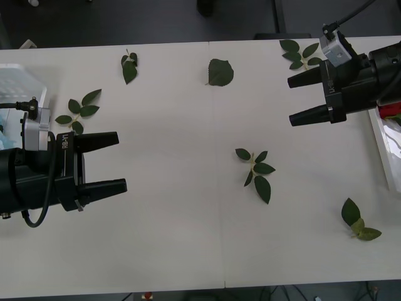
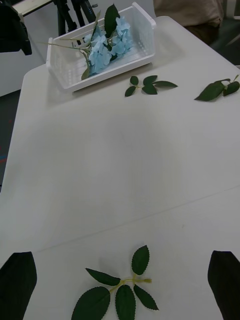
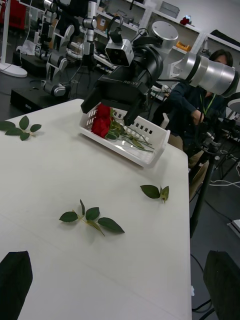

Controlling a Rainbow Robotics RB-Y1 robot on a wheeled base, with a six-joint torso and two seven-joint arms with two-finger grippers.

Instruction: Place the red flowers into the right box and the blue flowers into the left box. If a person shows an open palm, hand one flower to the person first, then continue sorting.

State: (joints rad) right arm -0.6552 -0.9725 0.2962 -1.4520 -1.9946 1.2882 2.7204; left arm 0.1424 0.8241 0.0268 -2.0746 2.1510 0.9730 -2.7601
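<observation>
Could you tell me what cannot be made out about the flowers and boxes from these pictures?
- Front view: the right box is cut off by the frame edge and hidden under the right gripper; its contents are unreadable there.
- Front view: the left box runs off the edge behind the left gripper.
- Left wrist view: the right gripper overlaps the red flowers, so their count is unclear.

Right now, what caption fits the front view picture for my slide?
Both open tools, left tool and right tool, hover over the white table scattered with loose green leaf sprigs.
</observation>
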